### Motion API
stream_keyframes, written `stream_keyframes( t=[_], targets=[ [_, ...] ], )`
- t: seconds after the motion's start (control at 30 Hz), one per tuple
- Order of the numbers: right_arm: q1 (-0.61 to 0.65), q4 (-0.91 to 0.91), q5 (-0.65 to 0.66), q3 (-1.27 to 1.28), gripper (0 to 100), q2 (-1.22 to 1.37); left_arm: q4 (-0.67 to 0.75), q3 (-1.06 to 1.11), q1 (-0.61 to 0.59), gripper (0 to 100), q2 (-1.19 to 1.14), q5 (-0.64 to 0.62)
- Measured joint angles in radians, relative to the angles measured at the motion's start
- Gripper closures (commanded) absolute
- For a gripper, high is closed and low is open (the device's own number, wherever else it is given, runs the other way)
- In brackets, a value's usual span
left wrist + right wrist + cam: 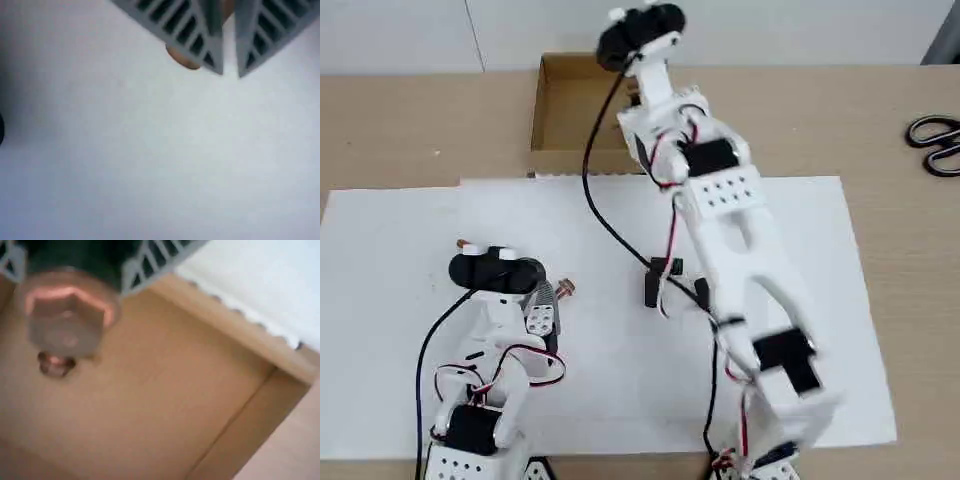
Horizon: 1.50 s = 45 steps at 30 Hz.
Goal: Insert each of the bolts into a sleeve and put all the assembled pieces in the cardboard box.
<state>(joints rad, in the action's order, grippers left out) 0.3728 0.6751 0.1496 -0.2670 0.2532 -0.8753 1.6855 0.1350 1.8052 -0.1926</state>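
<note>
My right gripper (75,270) hangs over the inside of the cardboard box (165,405), shut on a black sleeve (75,257) with a copper hex-head bolt (67,315) in it. In the high view this gripper (642,100) is above the box (565,110) at the table's far side. My left gripper (548,318) is low over the white paper, its grey fingers (192,35) nearly together on a copper bolt (184,59) whose head (567,289) sticks out to one side. A loose black sleeve (655,280) lies mid-paper.
A white paper sheet (400,260) covers most of the wooden table. Scissors (935,145) lie at the far right edge. A small copper piece (463,244), perhaps another bolt, sits by the left arm. The right arm's black cable (605,215) crosses the paper.
</note>
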Motion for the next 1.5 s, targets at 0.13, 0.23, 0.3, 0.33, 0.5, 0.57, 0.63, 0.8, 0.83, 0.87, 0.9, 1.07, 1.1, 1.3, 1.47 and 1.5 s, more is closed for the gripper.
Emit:
stream_keyframes(
  t=[0.13, 0.23, 0.3, 0.33, 0.5, 0.57, 0.63, 0.8, 0.83, 0.87, 0.9, 1.07, 1.1, 1.3, 1.47, 1.5],
  targets=[
    [0.000, -0.118, 0.078, -0.112, 99.5, 0.187, -0.005, 0.000, 0.000, 99, 0.000, 0.000],
    [0.000, -0.219, 0.160, -0.158, 99.5, 0.305, -0.006, 0.000, 0.000, 99, 0.000, 0.000],
    [0.005, -0.275, 0.226, -0.181, 99.5, 0.374, -0.006, 0.000, 0.000, 99, 0.000, 0.000],
    [0.008, -0.295, 0.258, -0.190, 99.5, 0.402, -0.006, 0.000, 0.000, 99, 0.000, 0.000],
    [0.049, -0.348, 0.411, -0.244, 99.0, 0.519, -0.006, 0.000, 0.000, 99, 0.000, 0.000],
    [0.066, -0.359, 0.460, -0.258, 98.0, 0.551, -0.006, 0.000, 0.000, 99, 0.000, 0.000],
    [0.075, -0.361, 0.488, -0.270, 92.8, 0.565, -0.006, 0.000, 0.000, 99, 0.000, 0.000],
    [0.110, -0.361, 0.505, -0.279, 85.4, 0.571, -0.006, 0.000, 0.000, 99, 0.000, 0.000],
    [0.115, -0.361, 0.506, -0.279, 86.9, 0.571, -0.006, 0.000, 0.000, 99, 0.000, 0.000],
    [0.120, -0.359, 0.506, -0.284, 89.1, 0.569, -0.006, 0.000, 0.000, 99, 0.000, 0.000],
    [0.121, -0.359, 0.506, -0.293, 92.0, 0.569, -0.006, 0.000, 0.000, 99, 0.000, 0.000],
    [0.118, -0.358, 0.506, -0.302, 99.8, 0.562, -0.006, 0.000, 0.000, 99, 0.000, 0.000],
    [0.118, -0.351, 0.506, -0.302, 99.7, 0.548, -0.006, 0.000, 0.000, 99, 0.000, 0.000],
    [0.117, -0.141, 0.506, -0.302, 99.6, 0.402, -0.006, 0.000, 0.000, 99, 0.000, 0.000],
    [0.083, 0.095, 0.385, -0.302, 99.5, 0.244, -0.006, 0.000, 0.000, 99, 0.000, 0.000],
    [0.075, 0.149, 0.350, -0.302, 99.5, 0.210, -0.006, 0.000, 0.000, 99, 0.000, 0.000]
  ],
)
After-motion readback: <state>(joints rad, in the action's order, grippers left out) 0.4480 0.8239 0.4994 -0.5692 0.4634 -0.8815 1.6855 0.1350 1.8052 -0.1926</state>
